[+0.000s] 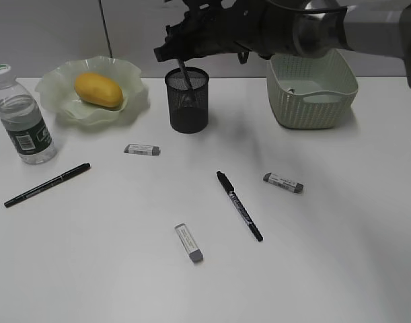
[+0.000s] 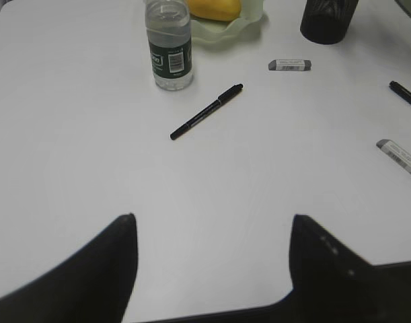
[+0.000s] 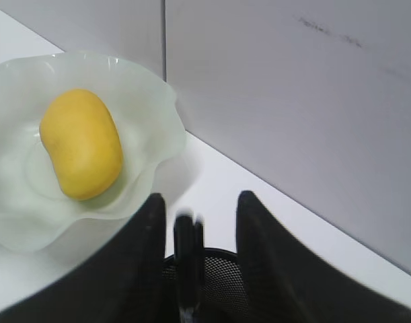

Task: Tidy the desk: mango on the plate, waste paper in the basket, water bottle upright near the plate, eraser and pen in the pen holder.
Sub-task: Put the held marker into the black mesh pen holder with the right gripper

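- A dark pen point(image 3: 185, 259) stands between the right gripper point(image 3: 195, 222) jaws, which are parted, its lower end inside the black mesh pen holder point(image 1: 188, 101).
- Left gripper point(image 2: 212, 225) jaws are wide apart, holding nothing, above the bare tabletop point(image 2: 91, 155).

Three pens point(image 1: 48, 184), three erasers point(image 1: 142, 149), one mango point(image 1: 98, 89), one bottle point(image 1: 22, 118).

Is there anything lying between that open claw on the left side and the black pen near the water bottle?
Nothing visible does. In the left wrist view, only bare desk lies between the left gripper and the pen. The water bottle stands beyond the pen, off to one side.
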Motion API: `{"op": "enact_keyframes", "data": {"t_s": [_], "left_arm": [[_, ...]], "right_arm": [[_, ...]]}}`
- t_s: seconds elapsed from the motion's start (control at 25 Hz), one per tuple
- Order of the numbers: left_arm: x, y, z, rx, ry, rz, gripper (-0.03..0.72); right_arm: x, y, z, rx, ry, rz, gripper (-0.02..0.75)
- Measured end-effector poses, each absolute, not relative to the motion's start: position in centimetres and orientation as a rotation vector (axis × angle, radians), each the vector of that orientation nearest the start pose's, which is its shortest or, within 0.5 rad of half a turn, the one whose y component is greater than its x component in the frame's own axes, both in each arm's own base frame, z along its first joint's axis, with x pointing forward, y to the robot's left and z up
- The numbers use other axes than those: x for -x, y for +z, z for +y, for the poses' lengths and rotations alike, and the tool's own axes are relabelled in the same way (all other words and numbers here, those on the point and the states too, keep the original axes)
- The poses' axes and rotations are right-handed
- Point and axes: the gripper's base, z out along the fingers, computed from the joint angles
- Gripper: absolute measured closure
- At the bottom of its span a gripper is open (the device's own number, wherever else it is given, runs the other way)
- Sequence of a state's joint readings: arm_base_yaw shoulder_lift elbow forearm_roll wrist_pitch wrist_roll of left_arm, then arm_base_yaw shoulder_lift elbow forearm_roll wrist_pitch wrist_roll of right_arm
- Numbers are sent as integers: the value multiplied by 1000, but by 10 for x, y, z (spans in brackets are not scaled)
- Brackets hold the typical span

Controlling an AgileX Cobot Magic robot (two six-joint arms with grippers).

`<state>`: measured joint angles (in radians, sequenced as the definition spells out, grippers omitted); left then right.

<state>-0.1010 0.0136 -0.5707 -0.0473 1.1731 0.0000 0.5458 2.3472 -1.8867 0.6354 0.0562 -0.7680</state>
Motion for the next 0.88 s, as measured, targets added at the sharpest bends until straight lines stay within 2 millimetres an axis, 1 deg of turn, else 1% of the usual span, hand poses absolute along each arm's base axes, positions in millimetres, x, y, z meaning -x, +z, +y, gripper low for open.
{"op": "enact_keyframes", "data": {"t_s": [0.08, 0.16, 0.24, 0.32, 0.4, 0.56, 0.68, 0.76, 0.88], "left_arm": [[16, 288, -2, -113, -118, 2098, 156], [16, 288, -2, -113, -118, 2098, 156], [16, 288, -2, -113, -118, 2098, 156], [16, 288, -2, -113, -118, 2098, 156], [16, 288, -2, -113, -118, 2098, 156], [16, 288, -2, -113, -118, 2098, 156], [16, 288, -2, -113, -117, 2098, 156], [16, 288, -2, -113, -117, 2098, 156], [16, 288, -2, -113, -117, 2098, 156]], "right_arm": [[-468, 189, 288, 687, 300, 1881, 377], [-468, 189, 288, 691, 303, 1885, 337], [-466, 187, 289, 712, 317, 1905, 320], [-462, 189, 290, 753, 341, 1932, 314], [-456, 195, 291, 821, 359, 1955, 311], [-441, 217, 287, 937, 370, 2032, 311], [-427, 229, 276, 1021, 324, 2165, 311], [-416, 234, 267, 1075, 278, 2289, 311], [-402, 240, 253, 1104, 190, 2464, 311]]}}
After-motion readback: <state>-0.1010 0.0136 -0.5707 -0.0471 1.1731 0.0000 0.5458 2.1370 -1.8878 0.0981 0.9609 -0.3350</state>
